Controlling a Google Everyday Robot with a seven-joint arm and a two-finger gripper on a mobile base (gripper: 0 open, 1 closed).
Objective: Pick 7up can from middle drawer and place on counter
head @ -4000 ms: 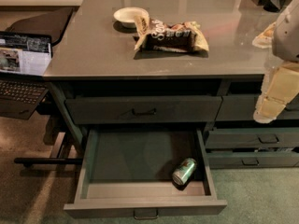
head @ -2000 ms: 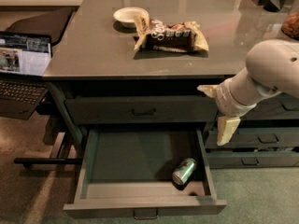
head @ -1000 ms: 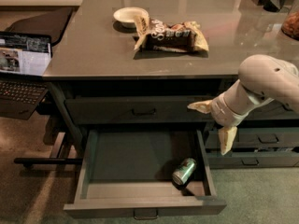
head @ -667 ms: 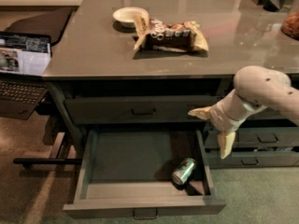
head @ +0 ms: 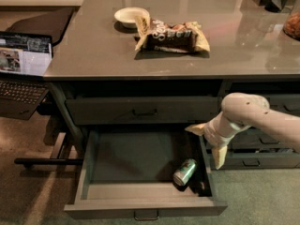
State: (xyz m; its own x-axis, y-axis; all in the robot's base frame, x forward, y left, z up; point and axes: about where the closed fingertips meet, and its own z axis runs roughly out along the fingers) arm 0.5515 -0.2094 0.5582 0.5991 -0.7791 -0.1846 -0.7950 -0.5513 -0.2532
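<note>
The can [head: 184, 171] is seen lying on its side in the open drawer [head: 140, 154], toward its 5 o'clock corner. The pincer [head: 208, 143], spread wide, is held near the can, at its 1 o'clock. Light, thin-walled and slick, the can is best pinched across its middle

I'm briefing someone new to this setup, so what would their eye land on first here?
The middle drawer stands pulled wide open, with the 7up can lying on its side near its front right corner. The robot's hand hangs open over the drawer's right edge, above the can and not touching it. On the counter above lie a brown snack bag and a small white bowl.
</note>
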